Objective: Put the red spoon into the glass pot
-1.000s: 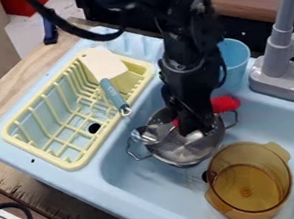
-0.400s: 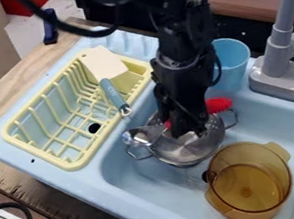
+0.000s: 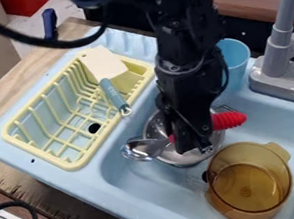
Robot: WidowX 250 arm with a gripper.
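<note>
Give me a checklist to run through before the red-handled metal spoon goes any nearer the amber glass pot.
1. Red-handled metal spoon in the black two-finger gripper: ok, held by its handle.
2. Spoon clear of the round steel pot under it: cannot tell, the view from above hides any gap.
3. Amber glass pot upright, with no lid on: ok.
4. Spoon over the glass pot: not ok, it is above the steel pot.
5. Light blue plastic cup out of the way between spoon and glass pot: ok, it stands on the far side of the spoon.
</note>
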